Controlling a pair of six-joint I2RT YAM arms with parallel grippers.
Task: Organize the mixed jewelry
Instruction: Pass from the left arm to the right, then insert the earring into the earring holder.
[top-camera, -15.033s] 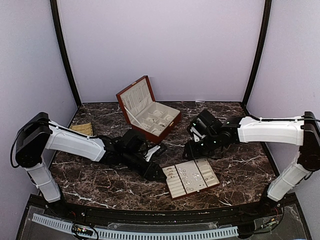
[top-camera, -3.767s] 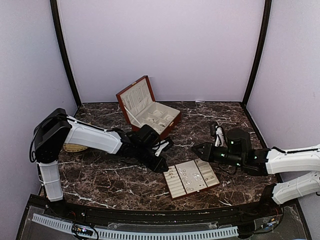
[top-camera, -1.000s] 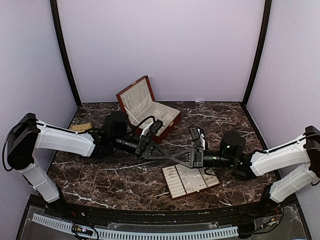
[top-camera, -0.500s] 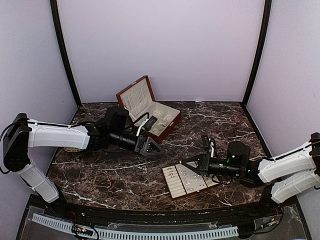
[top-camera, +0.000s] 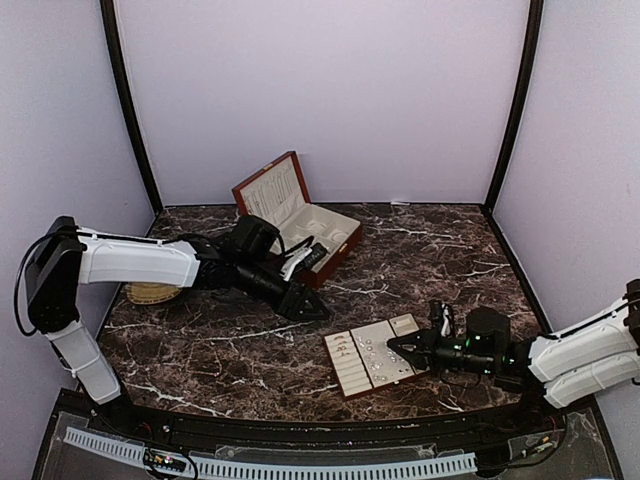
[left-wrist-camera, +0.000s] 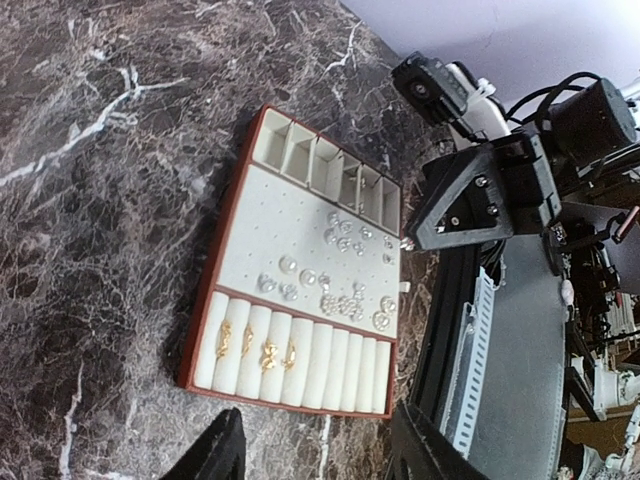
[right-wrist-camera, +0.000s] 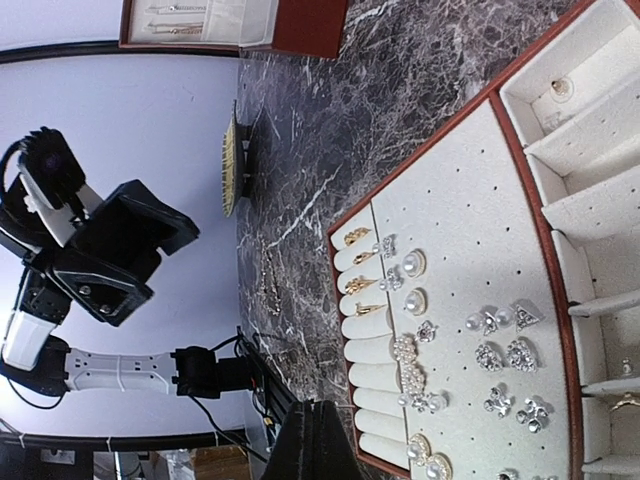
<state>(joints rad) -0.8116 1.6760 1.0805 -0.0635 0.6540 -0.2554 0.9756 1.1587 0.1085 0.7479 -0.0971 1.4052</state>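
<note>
The cream slotted tray (top-camera: 345, 372) lies near the table's front, right of centre. In the left wrist view it holds gold rings (left-wrist-camera: 255, 345) in its roll slots and silvery and pearl earrings (left-wrist-camera: 340, 270) on its perforated pad. The same earrings (right-wrist-camera: 470, 340) and rings (right-wrist-camera: 360, 270) fill the right wrist view. My left gripper (top-camera: 312, 308) hovers up-left of the tray, open and empty (left-wrist-camera: 315, 460). My right gripper (top-camera: 395, 346) is shut at the tray's right side (right-wrist-camera: 325, 440). I cannot make out whether a tiny piece is pinched in it.
The red-brown wooden box (top-camera: 300, 225) stands open at the back centre, its lid up. A woven coaster (top-camera: 150, 293) lies at the left under my left arm. A thin chain (right-wrist-camera: 268, 275) rests on the marble beside the tray's ring end.
A second ago both grippers met tip to tip above the tray. The left one has since opened and drawn back left. The right arm has pulled back to the right and down to the tray's edge.
</note>
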